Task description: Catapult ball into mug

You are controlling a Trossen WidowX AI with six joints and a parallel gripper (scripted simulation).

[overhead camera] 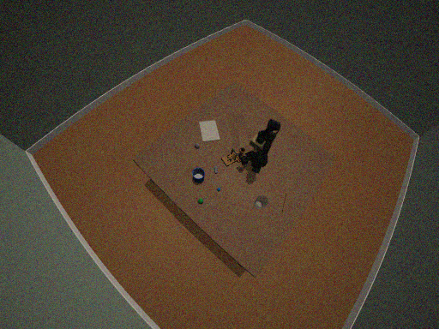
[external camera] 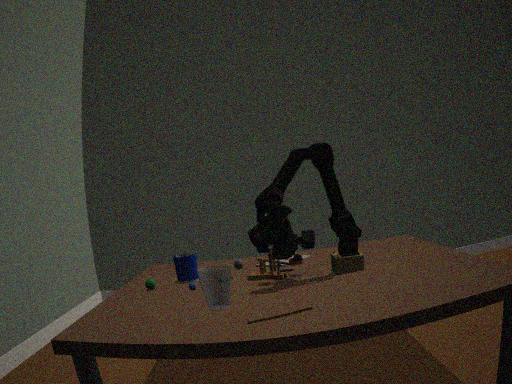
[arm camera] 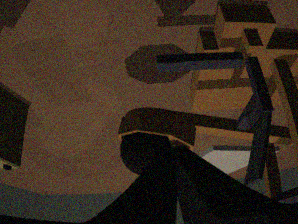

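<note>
The wooden catapult point(overhead camera: 231, 158) point(external camera: 270, 268) point(arm camera: 256, 96) stands near the middle of the table. My gripper point(overhead camera: 245, 159) point(external camera: 273, 248) point(arm camera: 173, 156) is shut with nothing between its fingers. Its tips are down at the catapult's round cup point(arm camera: 156, 125), which looks dark inside; I cannot tell whether a ball sits in it. The blue mug point(overhead camera: 198, 175) point(external camera: 185, 267) stands upright to the catapult's left. A green ball point(overhead camera: 200, 200) point(external camera: 150, 284), a small blue ball point(overhead camera: 219, 188) point(external camera: 192, 286) and a grey ball point(overhead camera: 196, 146) point(external camera: 238, 264) lie on the table around the mug.
A clear glass point(overhead camera: 261, 202) point(external camera: 216, 289) stands in front of the catapult, with a thin stick point(overhead camera: 284, 202) point(external camera: 280, 315) lying near the front edge. A white sheet point(overhead camera: 209, 130) lies at the back. The arm's base point(external camera: 347, 262) is to the right.
</note>
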